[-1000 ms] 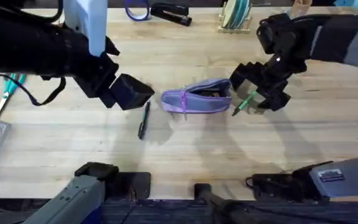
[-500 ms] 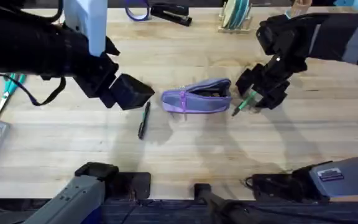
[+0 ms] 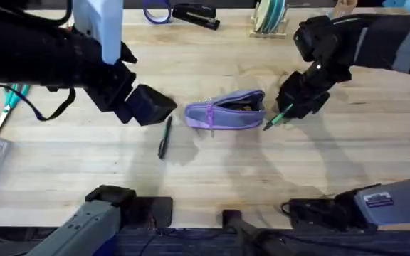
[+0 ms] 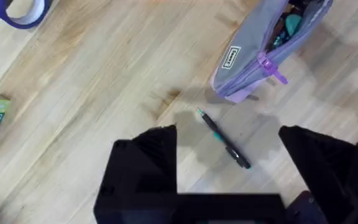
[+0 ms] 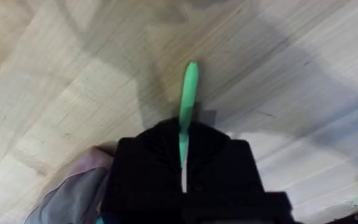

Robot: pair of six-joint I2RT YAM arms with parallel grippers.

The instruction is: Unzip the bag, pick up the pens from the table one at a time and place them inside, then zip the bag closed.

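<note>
Now the left gripper (image 4: pixel 229 180) is hanging over the table (image 3: pixel 84 163) with its two fingers spread wide and nothing between them. It is sitting to the left of the black pen (image 3: pixel 164 136), which is lying flat on the wood, a little nearer to us than the gripper. In the left wrist view the black pen (image 4: pixel 224 137) is showing between the two open fingers but farther out. I think this arm could bump the pen and send it rolling if it drops down crooked.

In the middle, the bag (image 3: pixel 225 110) is lying on its side with its zipper pulled open, so its mouth is gaping and dark things are showing inside. The bag is soft, so it could slide or fold shut if a pen pokes its edge and not the opening.

On the right, the right gripper (image 3: pixel 290 108) is pinching the green pen (image 3: pixel 279 116) tight, just to the right of the bag. The pen's tip is sticking out toward the near left, close to the bag's right end. In the right wrist view the green pen (image 5: pixel 188 99) is poking out from the closed fingers. I think it could twist or slip out, because only a short part is being held.
</note>
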